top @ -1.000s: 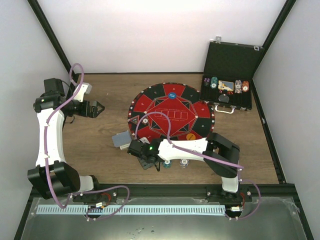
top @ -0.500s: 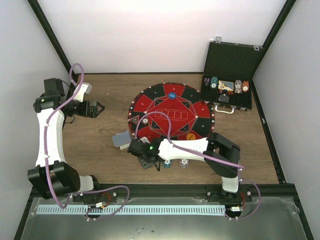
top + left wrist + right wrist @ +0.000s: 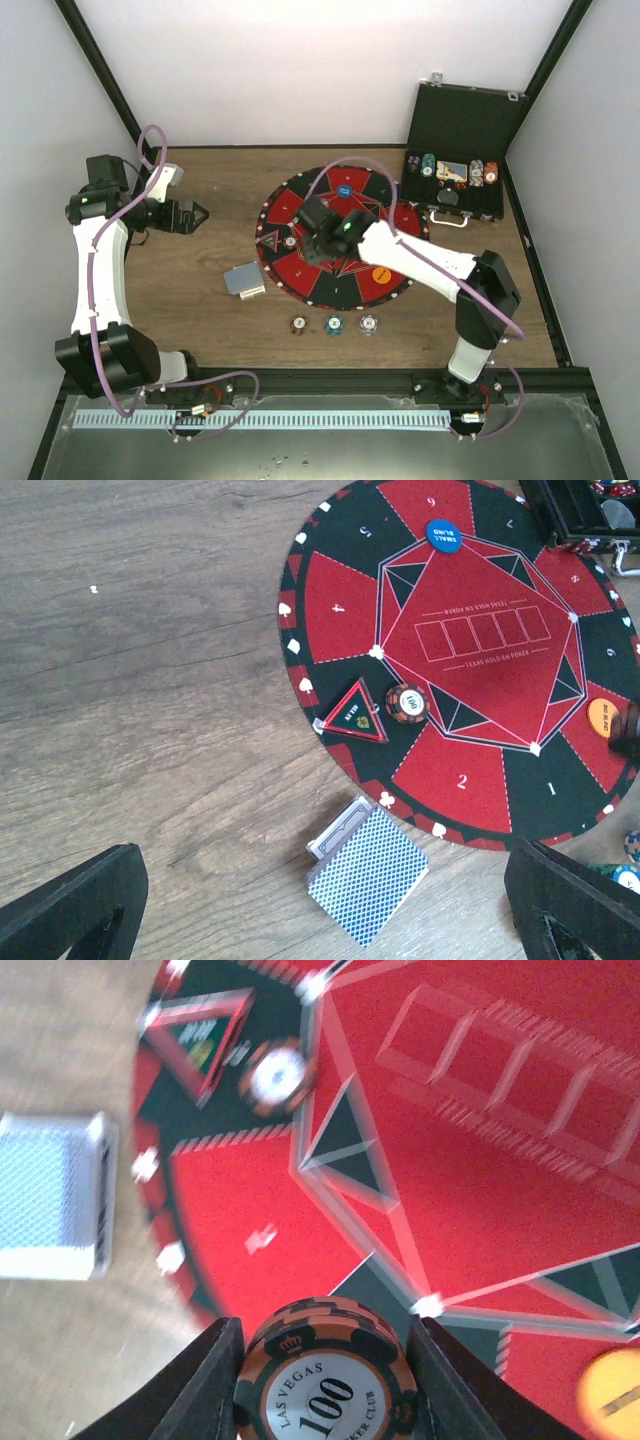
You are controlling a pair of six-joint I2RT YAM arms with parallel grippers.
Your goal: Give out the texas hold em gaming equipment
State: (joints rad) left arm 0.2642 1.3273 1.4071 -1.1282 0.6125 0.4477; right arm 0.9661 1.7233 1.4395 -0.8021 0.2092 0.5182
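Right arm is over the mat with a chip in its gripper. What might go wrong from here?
The right gripper pinches the brown chip only by its rim; released above the mat, it may land on edge and roll off. If it is set down near the other chip lying beside the triangular marker, the fingers could nudge either one.

My right gripper point(image 3: 322, 1355) holds the striped orange-black chip point(image 3: 325, 1385) over the round red-and-black mat point(image 3: 520, 1190); the blue-backed card deck point(image 3: 50, 1195) lies left of it.

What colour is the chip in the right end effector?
The round poker chip is orange-and-black striped, white centre; right wrist view.
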